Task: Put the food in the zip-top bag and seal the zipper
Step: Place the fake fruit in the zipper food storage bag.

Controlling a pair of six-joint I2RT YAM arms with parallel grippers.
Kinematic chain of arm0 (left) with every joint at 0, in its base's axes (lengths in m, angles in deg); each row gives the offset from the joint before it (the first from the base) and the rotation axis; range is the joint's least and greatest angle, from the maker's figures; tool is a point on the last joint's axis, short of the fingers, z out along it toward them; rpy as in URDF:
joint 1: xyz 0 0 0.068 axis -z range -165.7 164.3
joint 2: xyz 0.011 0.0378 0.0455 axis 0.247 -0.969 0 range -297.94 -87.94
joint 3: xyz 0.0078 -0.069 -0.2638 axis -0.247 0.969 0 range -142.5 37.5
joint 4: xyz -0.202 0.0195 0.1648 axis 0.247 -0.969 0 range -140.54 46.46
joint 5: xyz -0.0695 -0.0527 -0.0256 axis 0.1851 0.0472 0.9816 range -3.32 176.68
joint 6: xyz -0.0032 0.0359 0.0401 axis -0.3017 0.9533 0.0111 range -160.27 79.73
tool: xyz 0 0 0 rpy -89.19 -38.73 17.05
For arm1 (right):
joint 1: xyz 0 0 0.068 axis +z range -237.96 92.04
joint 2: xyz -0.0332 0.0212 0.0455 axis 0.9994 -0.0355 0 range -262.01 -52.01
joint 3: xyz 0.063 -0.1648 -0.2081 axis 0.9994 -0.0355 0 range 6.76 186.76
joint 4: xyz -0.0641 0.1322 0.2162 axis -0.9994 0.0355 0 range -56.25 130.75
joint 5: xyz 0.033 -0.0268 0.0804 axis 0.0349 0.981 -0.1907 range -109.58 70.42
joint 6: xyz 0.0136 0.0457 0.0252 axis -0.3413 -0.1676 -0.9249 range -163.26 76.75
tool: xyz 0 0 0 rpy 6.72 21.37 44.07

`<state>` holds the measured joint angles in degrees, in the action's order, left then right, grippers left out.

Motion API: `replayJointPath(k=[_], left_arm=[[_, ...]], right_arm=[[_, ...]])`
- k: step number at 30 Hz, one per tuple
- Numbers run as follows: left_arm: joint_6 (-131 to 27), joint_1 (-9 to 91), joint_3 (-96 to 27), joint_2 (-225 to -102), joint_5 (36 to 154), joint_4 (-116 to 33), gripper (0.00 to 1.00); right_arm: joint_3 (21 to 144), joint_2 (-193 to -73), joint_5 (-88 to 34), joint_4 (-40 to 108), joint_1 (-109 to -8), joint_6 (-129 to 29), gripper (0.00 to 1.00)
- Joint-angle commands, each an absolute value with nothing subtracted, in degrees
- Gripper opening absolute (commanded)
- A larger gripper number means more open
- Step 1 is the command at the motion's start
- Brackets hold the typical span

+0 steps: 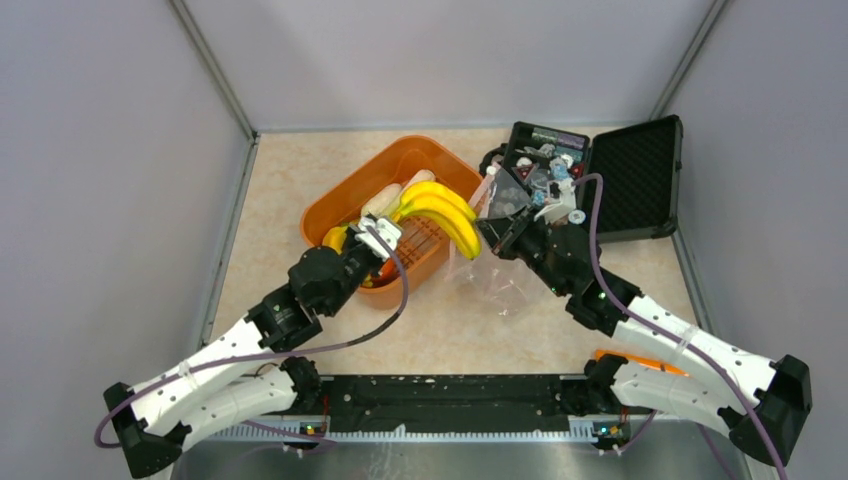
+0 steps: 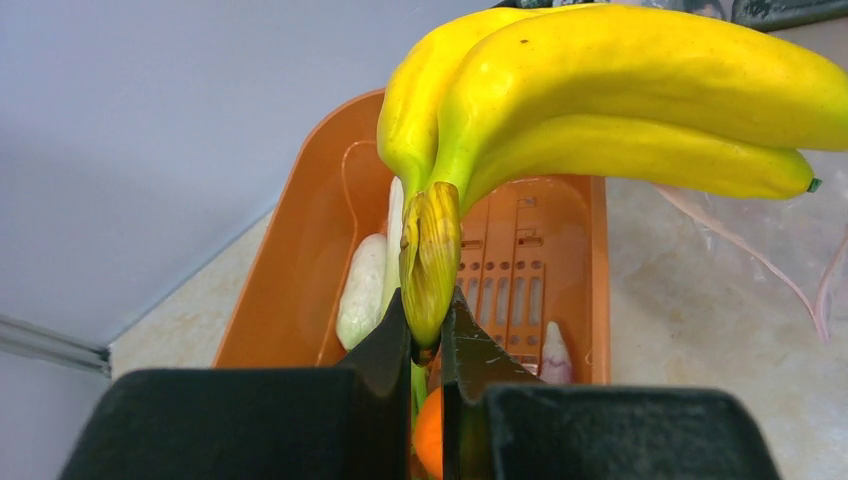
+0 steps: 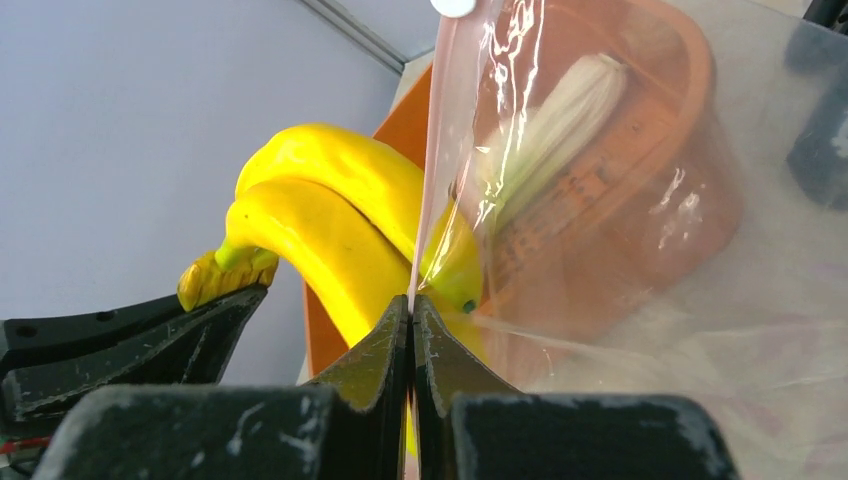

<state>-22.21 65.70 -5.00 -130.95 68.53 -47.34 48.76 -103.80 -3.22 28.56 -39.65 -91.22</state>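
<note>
My left gripper [image 1: 385,232] [image 2: 428,330] is shut on the stem of the yellow bananas [image 1: 440,212] [image 2: 600,100] and holds them above the orange basket, tips pointing at the bag. My right gripper [image 1: 492,222] [image 3: 411,315] is shut on the pinkish zipper strip [image 3: 430,170] of the clear zip-top bag [image 1: 500,275] [image 3: 650,200], holding the mouth edge up beside the banana tips [image 3: 330,230]. A whitish piece [image 2: 360,290] [image 1: 382,200], an orange [image 2: 430,440], a green stalk and a small pale purple-tinged piece [image 2: 556,352] lie in the basket. The eggplant is not visible.
The orange slotted basket [image 1: 340,200] [image 2: 300,260] stands at the back middle. An open black case [image 1: 640,175] with small trinkets stands at the back right, behind my right gripper. Grey walls close the left, back and right sides.
</note>
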Motion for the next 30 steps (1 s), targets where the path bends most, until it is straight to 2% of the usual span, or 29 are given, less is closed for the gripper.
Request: replayJointPath(k=[1,8,13,19,23,30], left_arm=[[-14.2,67.3,-4.0,-131.0,61.7,-40.9,0.00],[-12.7,68.5,-6.3,-133.5,59.1,-37.0,0.00],[-11.7,73.6,-9.8,-138.2,57.4,-36.4,0.00],[-12.6,80.4,-11.5,-140.8,53.3,-36.0,0.00],[-17.7,81.5,-10.7,-140.4,47.8,-34.6,0.00],[-16.5,83.5,-13.0,-145.8,40.4,-33.2,0.00]], right_arm=[[50.0,-102.9,-5.7,24.7,-40.2,-90.8,0.00],[50.7,-103.3,-5.5,25.8,-40.2,-91.7,0.00],[51.4,-105.4,-6.1,25.7,-40.2,-92.2,0.00],[50.6,-105.4,-1.0,26.0,-40.2,-94.7,0.00],[50.0,-104.5,1.7,24.6,-40.2,-96.1,0.00],[51.9,-106.6,-6.0,22.3,-40.2,-96.2,0.00]])
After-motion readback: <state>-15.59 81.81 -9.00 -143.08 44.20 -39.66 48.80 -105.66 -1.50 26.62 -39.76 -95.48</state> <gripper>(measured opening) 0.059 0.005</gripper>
